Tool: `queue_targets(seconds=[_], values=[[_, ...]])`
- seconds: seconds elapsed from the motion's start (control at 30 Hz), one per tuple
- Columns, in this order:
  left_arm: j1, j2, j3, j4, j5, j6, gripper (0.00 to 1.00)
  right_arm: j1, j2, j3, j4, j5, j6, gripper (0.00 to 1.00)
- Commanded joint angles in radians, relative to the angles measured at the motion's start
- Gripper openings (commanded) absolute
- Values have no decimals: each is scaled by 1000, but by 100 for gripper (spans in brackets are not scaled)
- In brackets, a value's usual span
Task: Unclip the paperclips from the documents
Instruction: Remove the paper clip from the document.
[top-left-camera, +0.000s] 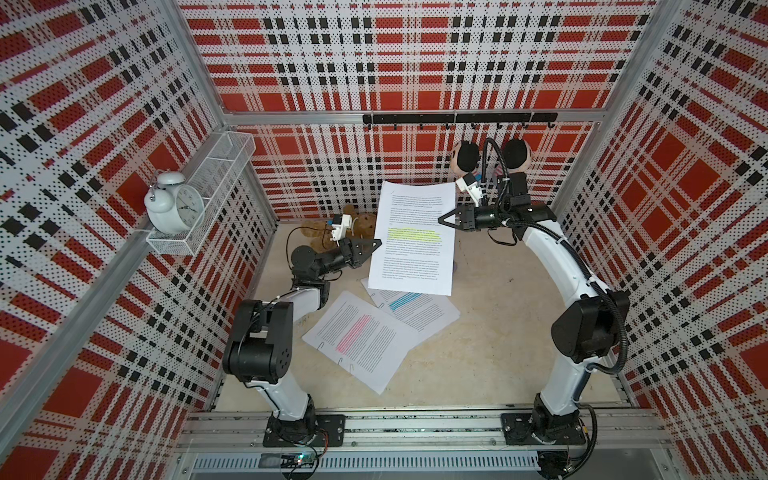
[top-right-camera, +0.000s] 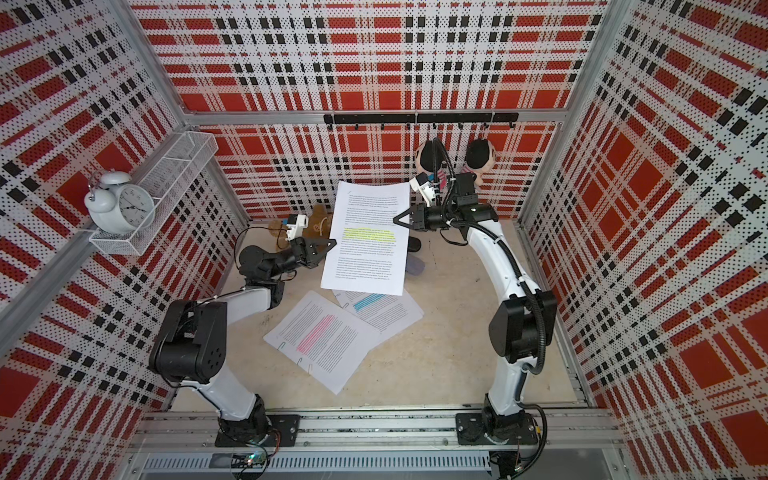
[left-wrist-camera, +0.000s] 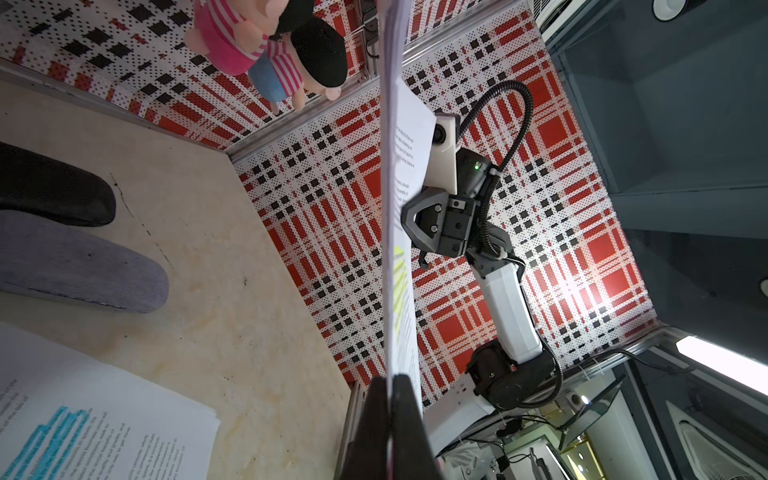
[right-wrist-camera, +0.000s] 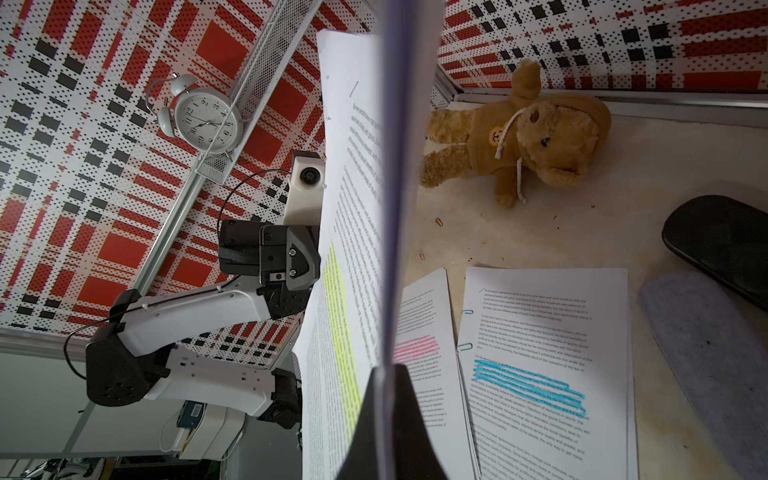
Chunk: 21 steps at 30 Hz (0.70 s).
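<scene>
My left jaws are pressed together on the left edge of the yellow document (top-left-camera: 415, 237) and my right jaws pinch its right edge, so it hangs in the air above the far middle of the counter (top-left-camera: 511, 332). I cannot tell if a clip is on it. Two small reddish loose clips (right-wrist-camera: 439, 221) lie on the counter near the teddy bear (right-wrist-camera: 519, 133), so I judge that one part is done. The pink document (top-left-camera: 357, 336) lies near and to the left, with pink document clips (top-right-camera: 300, 360) along its near left edge. The blue document (top-left-camera: 405, 300), touching it on the right, also carries blue document clips (right-wrist-camera: 464, 346). These two remain to do
</scene>
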Motion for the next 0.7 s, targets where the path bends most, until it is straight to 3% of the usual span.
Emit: queue_targets(seconds=[0.0, 0.17, 0.4, 0.67], values=[[62, -44, -6, -265, -56, 215, 0, -101, -80, -39, 100, 46, 10, 0], [65, -64, -1, -460, -86, 357, 0, -116, -83, -69, 139, 44, 26, 0], [78, -87, 153, -1136, -235, 845, 0, -136, -85, -114, 173, 34, 31, 0], [135, -127, 163, -1206, -284, 877, 0, -165, -89, -172, 197, 41, 21, 0]])
